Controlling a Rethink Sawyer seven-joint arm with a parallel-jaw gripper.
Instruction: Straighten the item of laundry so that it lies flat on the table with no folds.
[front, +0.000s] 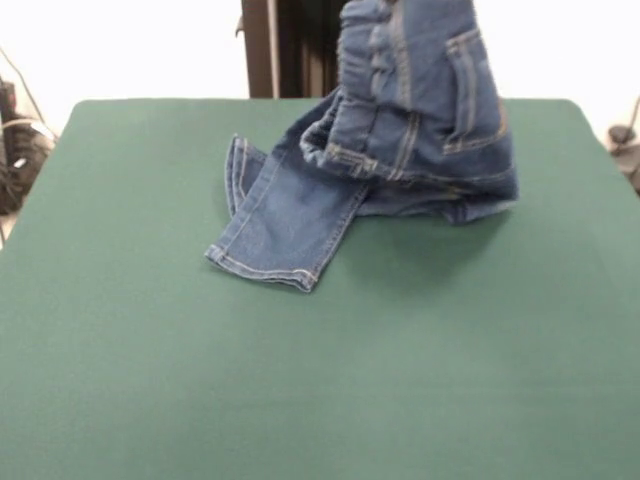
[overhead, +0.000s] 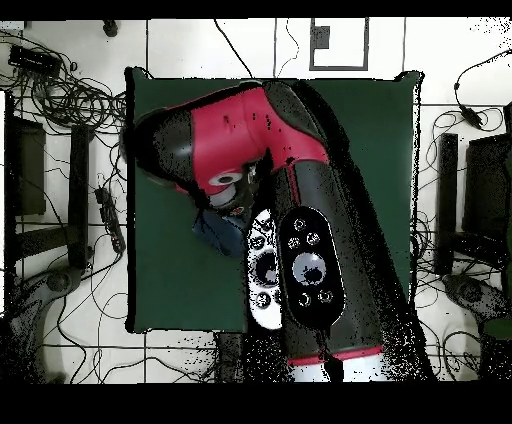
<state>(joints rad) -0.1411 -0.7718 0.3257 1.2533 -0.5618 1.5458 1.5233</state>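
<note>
Nearest the front camera, one hemmed leg of the jeans (front: 285, 225) lies on the green desk (front: 320, 380); the waistband end is lifted toward 12 o'clock. The end effector is pinching; overhead, the red arm (overhead: 240, 130) covers it.

The front view looks low across the table (front: 150, 380) toward the robot; overhead looks straight down, arm (overhead: 300, 210) probably hiding much.

Pale tiled floor (overhead: 180, 48), seemingly strewn with cables (overhead: 60, 95)
</note>
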